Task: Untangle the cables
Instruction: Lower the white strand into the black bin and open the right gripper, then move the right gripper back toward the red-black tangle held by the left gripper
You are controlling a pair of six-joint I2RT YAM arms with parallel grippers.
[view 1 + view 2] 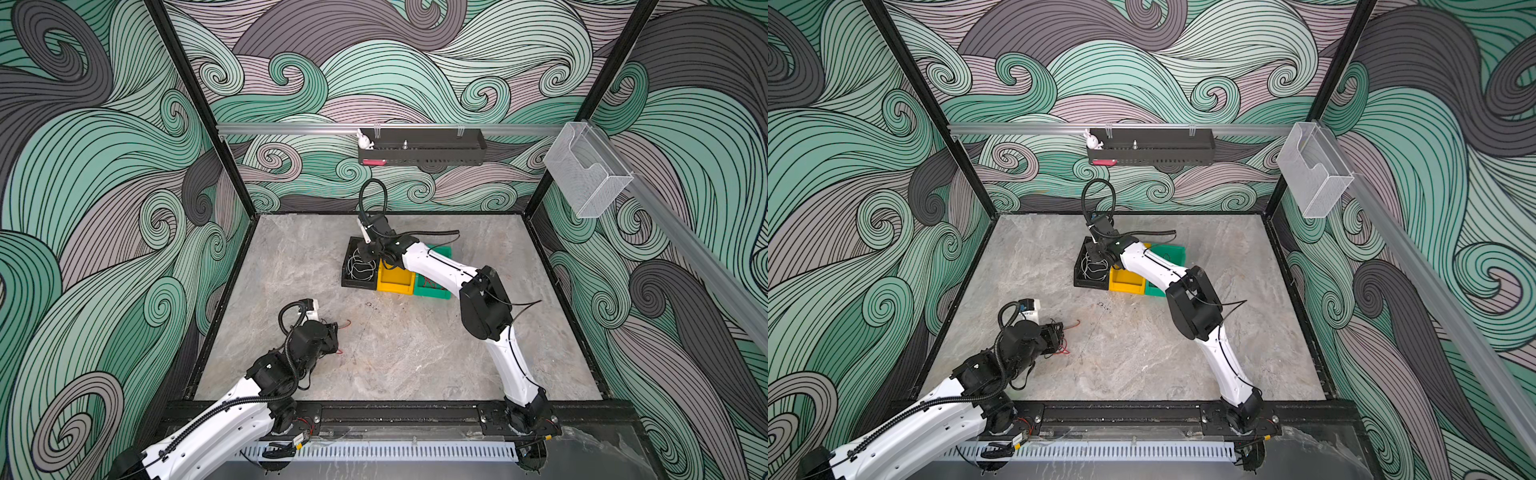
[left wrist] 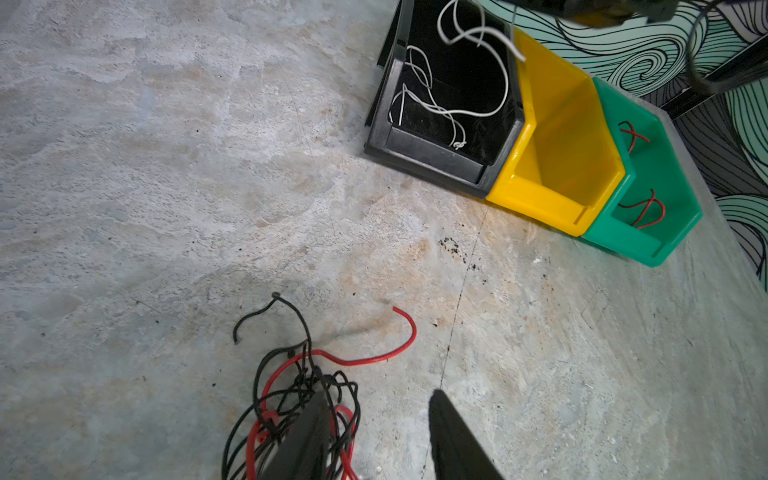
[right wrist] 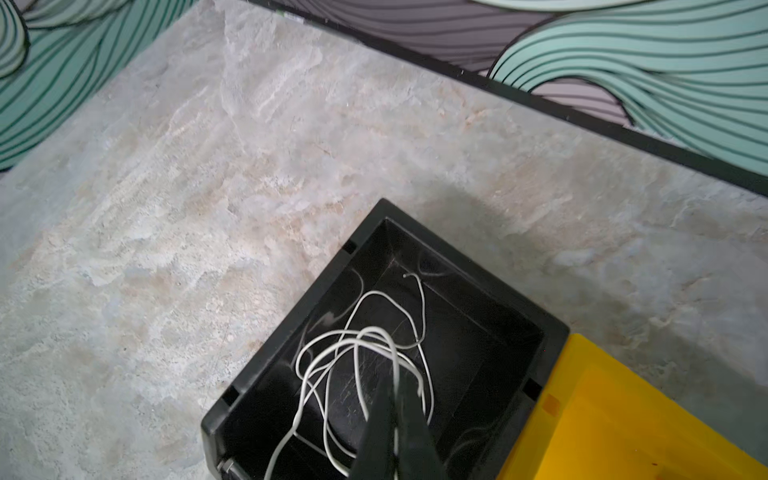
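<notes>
The left gripper (image 2: pixel 378 395) stands with jaws apart, one finger inside the red-black tangle (image 2: pixel 302 380) on the table (image 2: pixel 166 208). The right gripper (image 3: pixel 395 384) is clamped on a white cable (image 3: pixel 365 331) over the black bin (image 3: pixel 291 316). Red cables (image 2: pixel 646 212) lie in the green bin (image 2: pixel 681 195).

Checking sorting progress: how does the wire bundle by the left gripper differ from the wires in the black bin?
The bundle mixes red and black wires in a knot; the white wires are one colour, in loose loops. The bundle lies on the table; the white wires sit in the black bin. The left gripper stands open with one finger in the bundle; the right gripper is shut on a white wire. Both are thin and curly.
</notes>
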